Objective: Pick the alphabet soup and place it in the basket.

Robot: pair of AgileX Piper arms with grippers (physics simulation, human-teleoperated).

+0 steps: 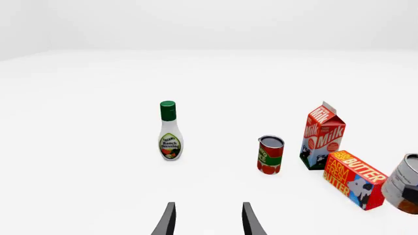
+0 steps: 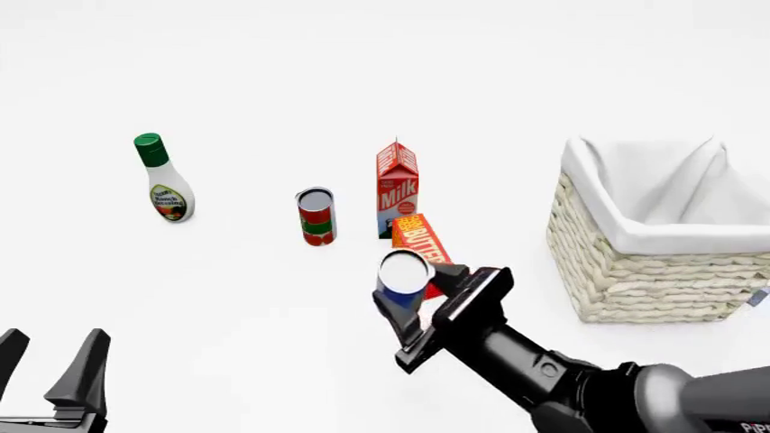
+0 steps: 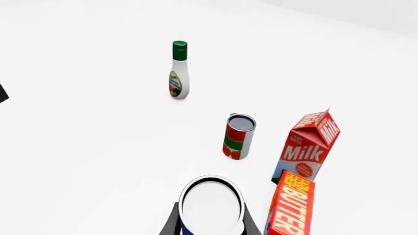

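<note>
The alphabet soup [image 2: 406, 270] is a small can with a silvery white top and a blue label. It sits between the fingers of my right gripper [image 2: 417, 293], which is shut on it in front of the butter box. In the right wrist view the alphabet soup's top [image 3: 210, 200] fills the gap between the fingers. The can also shows at the edge of the left wrist view [image 1: 406, 178]. The basket [image 2: 626, 271], cream wicker with white cloth lining, stands at the right, apart from the can. My left gripper [image 2: 54, 361] is open and empty at the near left, and its fingers also show in the left wrist view [image 1: 209, 219].
A ranch dressing bottle [image 2: 162, 180] stands at the far left. A red-and-green can [image 2: 316, 216], a milk carton [image 2: 398, 188] and a butter box [image 2: 420, 238] stand in the middle, just beyond the held can.
</note>
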